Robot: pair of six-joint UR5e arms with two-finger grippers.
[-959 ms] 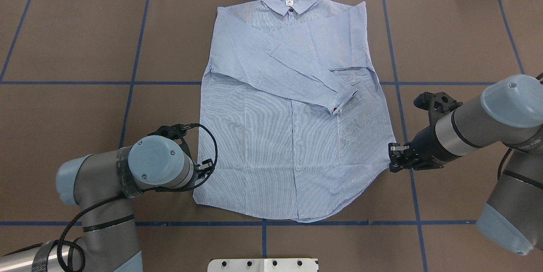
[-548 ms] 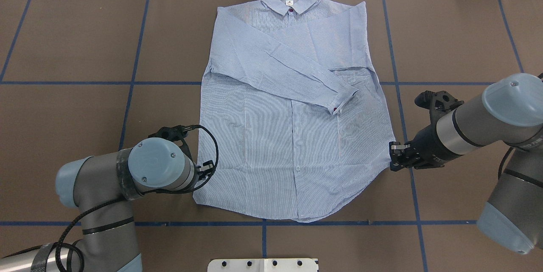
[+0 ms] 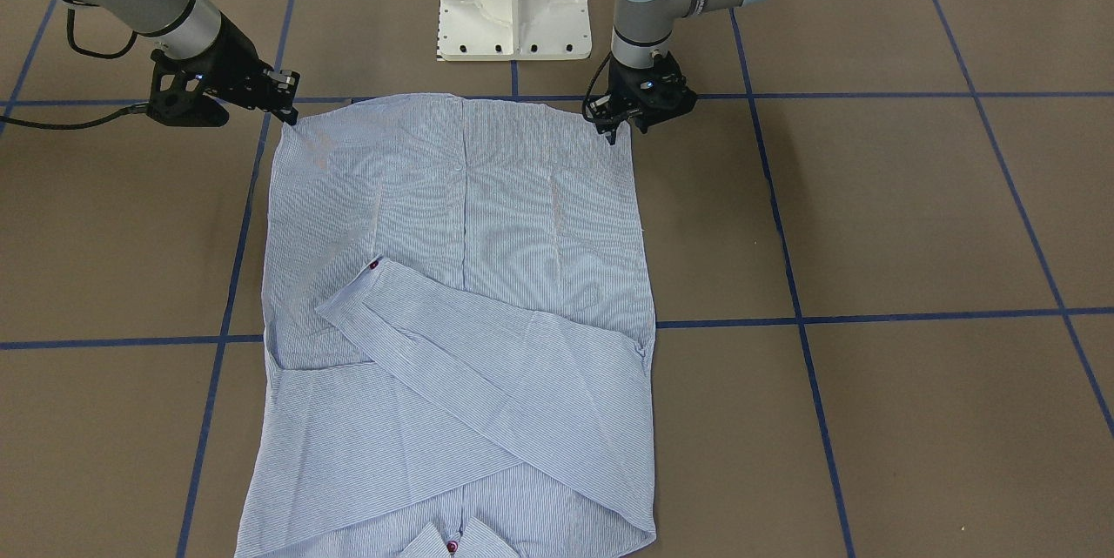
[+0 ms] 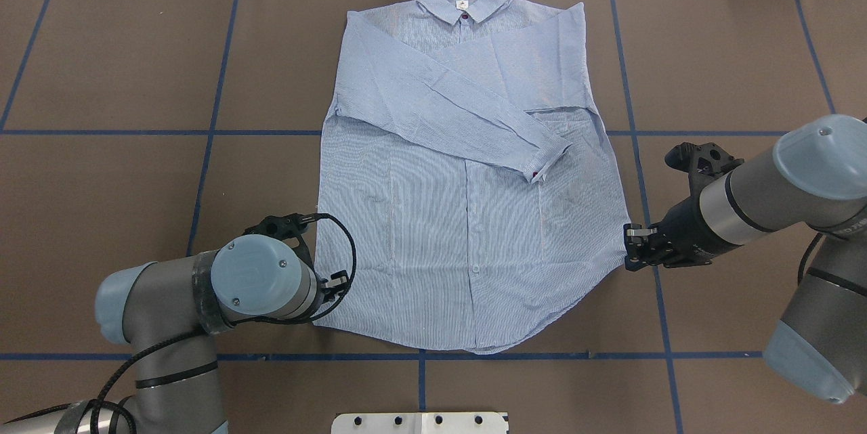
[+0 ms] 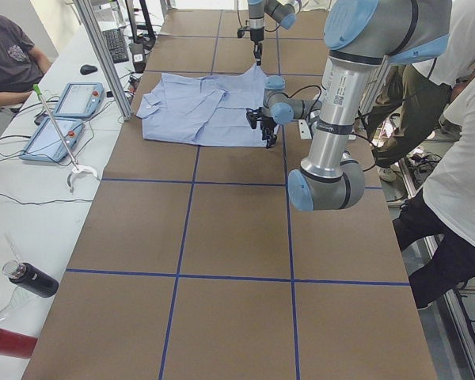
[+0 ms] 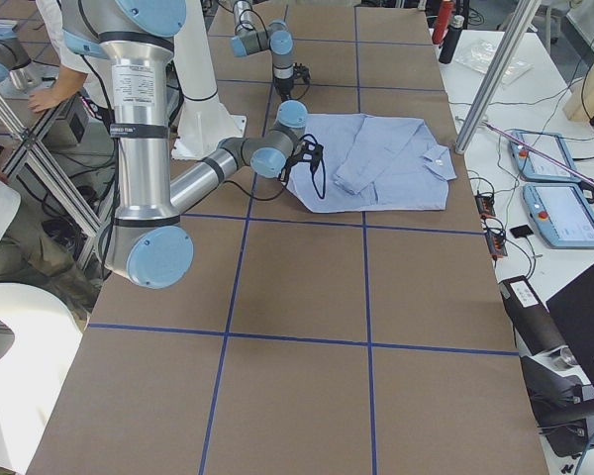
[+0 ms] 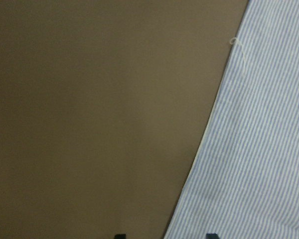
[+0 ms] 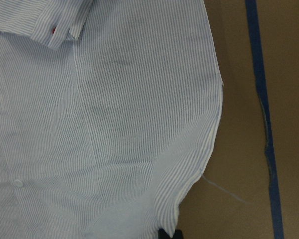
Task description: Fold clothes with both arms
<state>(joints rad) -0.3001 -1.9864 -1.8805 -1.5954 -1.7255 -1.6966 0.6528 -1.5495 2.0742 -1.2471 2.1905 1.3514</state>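
Note:
The light blue striped shirt (image 4: pixel 467 217) lies flat on the brown table with its collar at the far side and one sleeve folded diagonally across the chest. My left gripper (image 4: pixel 337 279) is low at the near-left hem corner. In the left wrist view it is open (image 7: pixel 164 235), and the shirt's side edge (image 7: pixel 224 149) runs between its two tips. My right gripper (image 4: pixel 628 251) is at the near-right hem corner. In the right wrist view it looks shut (image 8: pixel 170 234) on the shirt's hem (image 8: pixel 114 124), where the cloth puckers.
The white pedestal base (image 3: pixel 513 1) stands just in front of the shirt's hem. Blue tape lines (image 4: pixel 203 133) grid the table. A person (image 5: pixel 467 158) stands beside the left arm's side. Tablets (image 6: pixel 559 213) and bottles (image 5: pixel 28 279) sit on the side benches.
The left arm has slid toward the robot and slightly inward along the shirt's left edge, nearer the hem corner. The right gripper has barely moved.

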